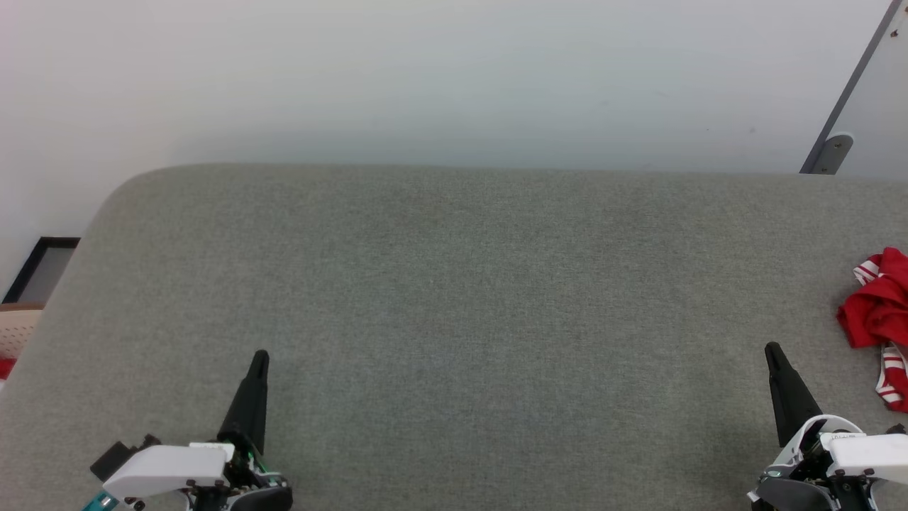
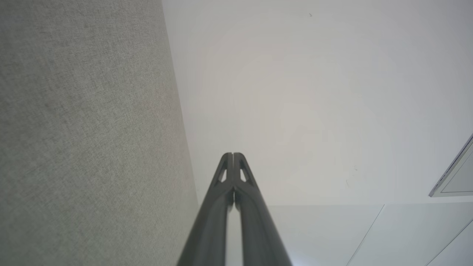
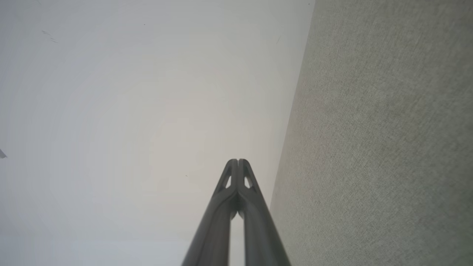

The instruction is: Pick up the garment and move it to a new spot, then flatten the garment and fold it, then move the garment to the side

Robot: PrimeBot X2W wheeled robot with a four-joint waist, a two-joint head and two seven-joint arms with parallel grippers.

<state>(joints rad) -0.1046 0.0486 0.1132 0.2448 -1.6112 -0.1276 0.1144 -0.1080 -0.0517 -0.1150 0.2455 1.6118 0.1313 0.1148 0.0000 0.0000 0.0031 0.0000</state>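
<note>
The garment, red with red-and-white striped trim, lies crumpled at the far right edge of the grey fabric surface, partly cut off by the head view's border. My right gripper hovers low at the lower right, a short way left of the garment and apart from it, shut and empty. At the lower left my left gripper is also shut with nothing in it. In the wrist views the left gripper and the right gripper show their tips pressed together against a pale wall.
The grey surface has a rounded far-left corner and ends at a pale wall. A grey metal bracket leans at the upper right. A dark-framed panel and a beige perforated thing sit off the left edge.
</note>
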